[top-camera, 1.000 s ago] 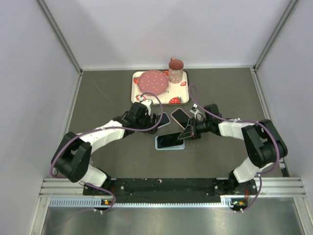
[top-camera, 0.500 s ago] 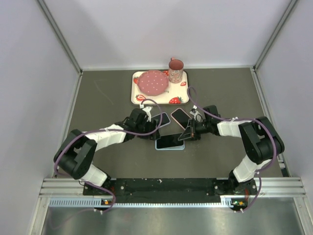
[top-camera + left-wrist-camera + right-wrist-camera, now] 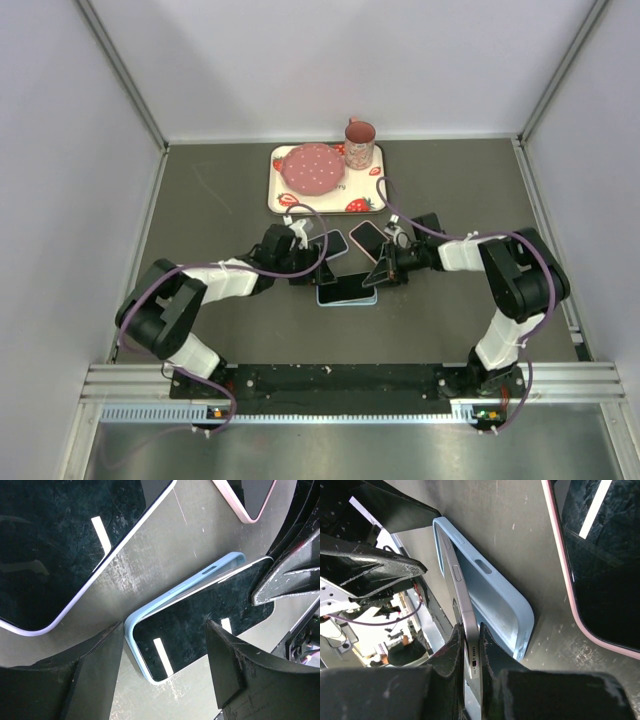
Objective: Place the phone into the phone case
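A light blue phone case [image 3: 347, 296] lies on the table's middle. The black-screened phone [image 3: 350, 285] rests with its left end in the case and its right end raised. My right gripper [image 3: 382, 272] is shut on that raised end; in the right wrist view the fingers [image 3: 452, 652] pinch the phone's thin edge [image 3: 461, 605] above the case [image 3: 495, 600]. My left gripper [image 3: 308, 272] is open and straddles the case's left end. In the left wrist view [image 3: 165, 667] it holds nothing, and the case corner [image 3: 131, 630] and the phone screen [image 3: 200, 615] lie between the jaws.
A purple-edged phone [image 3: 330, 243] and a pink-cased phone [image 3: 367, 238] lie just behind the case; they also show in the left wrist view [image 3: 65, 545] [image 3: 250, 502]. A strawberry tray [image 3: 283, 196] with a pink plate [image 3: 312, 167] and a cup [image 3: 359, 143] stands at the back.
My left gripper has come down and right from the purple-edged phone to the case's left end. My right gripper still holds the phone, barely moved.
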Motion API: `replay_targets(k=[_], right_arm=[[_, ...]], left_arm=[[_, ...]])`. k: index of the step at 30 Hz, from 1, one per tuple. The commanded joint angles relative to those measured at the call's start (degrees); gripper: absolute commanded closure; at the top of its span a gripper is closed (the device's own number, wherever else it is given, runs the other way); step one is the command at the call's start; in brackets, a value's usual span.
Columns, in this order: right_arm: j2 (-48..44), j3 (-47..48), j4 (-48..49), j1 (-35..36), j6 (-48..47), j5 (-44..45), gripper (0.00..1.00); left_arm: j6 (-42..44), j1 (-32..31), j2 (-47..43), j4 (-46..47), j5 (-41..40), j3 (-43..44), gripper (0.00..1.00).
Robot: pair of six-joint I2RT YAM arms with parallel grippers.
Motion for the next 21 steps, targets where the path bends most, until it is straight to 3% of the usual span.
replay_targets(k=[1, 10, 13, 20, 21], right_arm=[[2.7, 1.1, -5.7, 3.7, -4.4, 12.7, 1.00], [1.7, 1.2, -9.7, 3.9, -6.4, 15.9, 1.00], [2.0, 1.0, -10.5, 3.9, -7.1, 17.1, 1.00], [4.0, 1.3, -10.9, 4.5, -7.5, 18.7, 1.00], [4.2, 1.4, -11.0, 4.6, -7.5, 18.9, 1.00]], left_arm=[[-3.4, -1.1, 2.5, 8.2, 4.8, -0.6, 0.30], [2.3, -1.7, -6.0, -0.3, -9.0, 0.8, 0.31], [3.6, -2.2, -9.8, -0.6, -10.1, 0.7, 0.33], [4.8, -4.7, -11.0, 1.2, -4.8, 2.6, 0.51], [4.8, -5.4, -9.5, 1.3, -4.0, 3.2, 0.61]])
